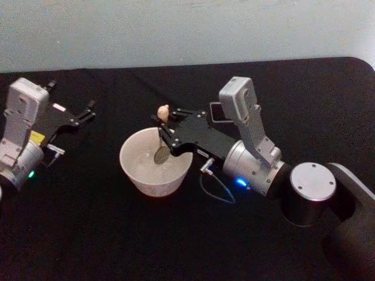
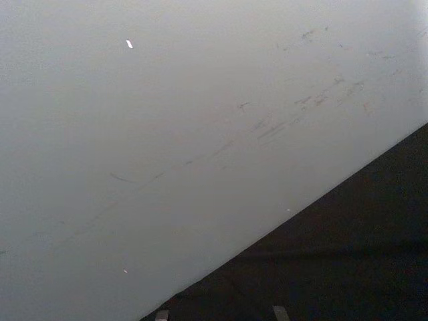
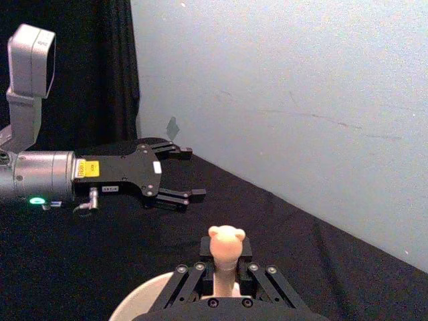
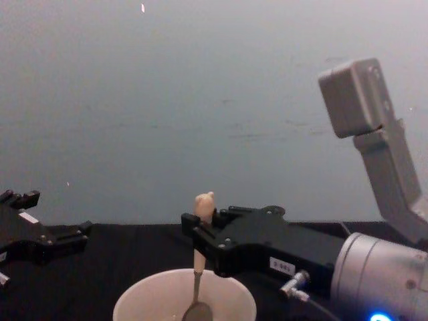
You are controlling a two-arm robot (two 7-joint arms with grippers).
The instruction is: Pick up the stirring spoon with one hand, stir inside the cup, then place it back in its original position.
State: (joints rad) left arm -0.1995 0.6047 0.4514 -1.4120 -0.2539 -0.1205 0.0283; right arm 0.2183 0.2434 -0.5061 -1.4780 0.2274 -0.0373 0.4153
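Note:
The cream-white cup (image 1: 136,172) stands on the black table left of centre. The stirring spoon (image 1: 164,110) stands nearly upright in it, its bear-like knob above the rim and its bowl down inside the cup. My right gripper (image 1: 162,132) reaches in from the right and is shut on the spoon's stem just below the knob. From the chest view the spoon (image 4: 203,204) rises out of the cup (image 4: 137,301) with the right gripper (image 4: 196,239) clamped on it. In the right wrist view the knob (image 3: 226,241) sticks up between the fingers (image 3: 189,275). My left gripper (image 1: 89,112) rests open at the far left.
A dark square holder (image 1: 215,112) sits behind the right gripper. In the right wrist view the left gripper (image 3: 190,174) is off to the side, apart from the cup. A pale wall (image 4: 200,100) runs along the table's far edge. Black tabletop (image 1: 88,234) lies in front of the cup.

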